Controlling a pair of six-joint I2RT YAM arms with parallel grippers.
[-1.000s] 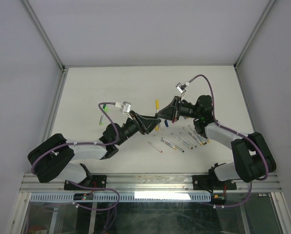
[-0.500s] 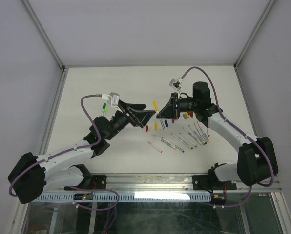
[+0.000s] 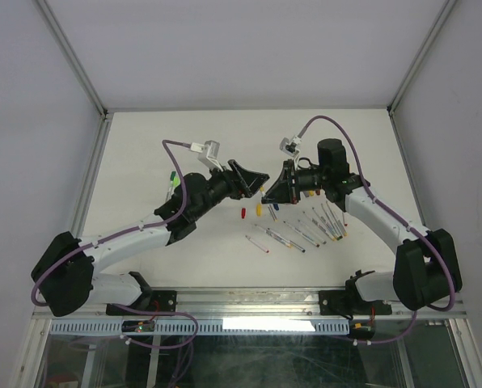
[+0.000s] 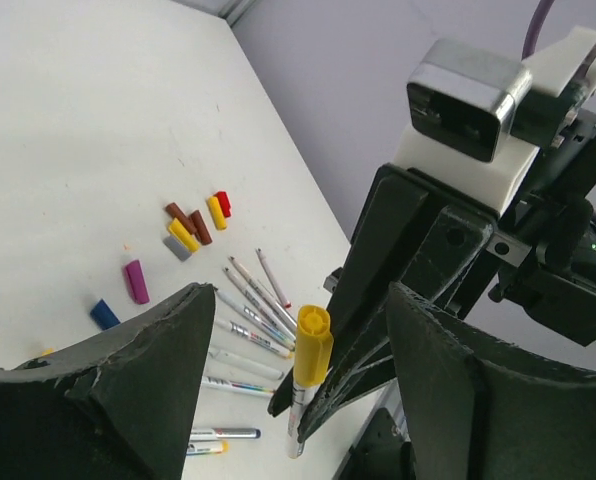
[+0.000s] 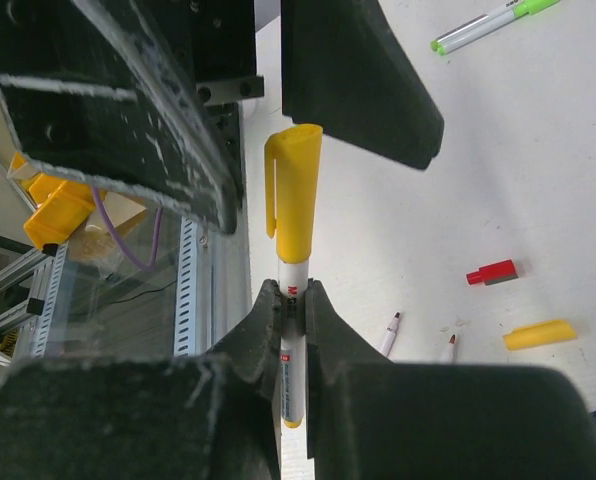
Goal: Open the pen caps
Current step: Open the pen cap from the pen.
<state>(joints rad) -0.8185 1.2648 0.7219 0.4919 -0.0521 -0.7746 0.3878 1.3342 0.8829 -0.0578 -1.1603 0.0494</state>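
Spanning the white table (image 3: pixel 144 153), both arms meet above its middle, gripper to gripper. Right gripper (image 5: pixel 293 300) has its jaws pressed together on the white barrel of one pen (image 5: pixel 290 375). That pen's long axis runs straight out from the right jaws toward the left gripper (image 4: pixel 298 300). Left jaws are spread, one pad on each side of the pen's yellow cap (image 5: pixel 295 190). The cap sits in the gap between them, no contact visible on either side. Left arm is the nearer one to the cap; judged next move is closing on it and pulling along the barrel axis, away from the right jaws.

Below the jaws on the table: a row of uncapped pens (image 4: pixel 253 300) and loose caps (image 4: pixel 193 225) in brown, yellow, red, purple, blue. A green-capped pen (image 5: pixel 483 20) lies well off beyond the left jaws.

Top view barely shows the held pen, grippers cover it. Barrel's rear end shows between the right fingers. How deep the cap reaches along the left pads is hard to tell.
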